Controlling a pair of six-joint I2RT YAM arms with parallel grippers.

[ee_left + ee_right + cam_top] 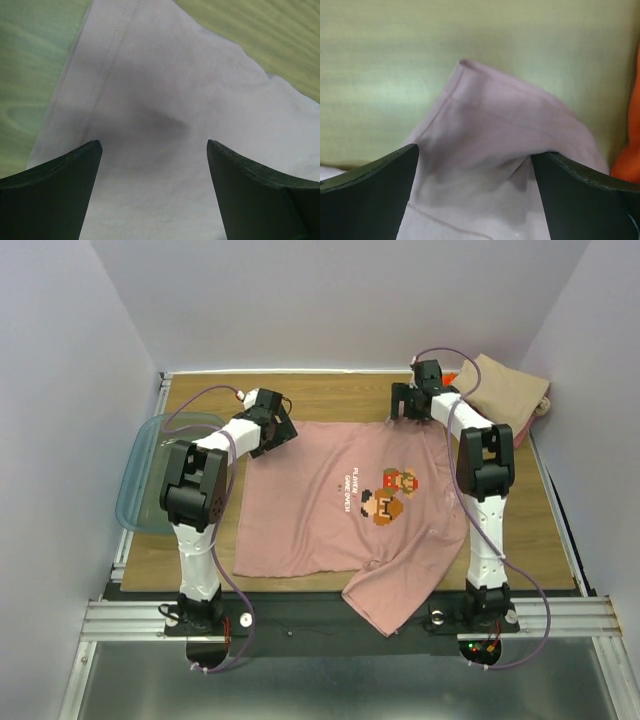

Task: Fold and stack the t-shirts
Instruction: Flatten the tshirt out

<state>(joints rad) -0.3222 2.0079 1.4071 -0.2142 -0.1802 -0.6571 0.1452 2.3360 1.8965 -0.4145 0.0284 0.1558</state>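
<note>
A clear teal bin (150, 475) sat at the worktop's (330, 390) left edge, and a folded tan tee (505, 390) lay in the far right corner. The pink t-shirt (330, 500) lay spread between them, part of it overhanging the near edge. Only the right wrist view showed orange cloth (631, 145) close up. Both arms reached forward, with the left claw (288, 432) and the right claw (403, 408) open over the shirt's far corners.

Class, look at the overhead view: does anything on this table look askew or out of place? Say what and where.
Yes. The pink t-shirt is not lying flat: its near right corner is rumpled and spills over the near edge of the table. The teal bin also appears to overhang the left edge.
</note>
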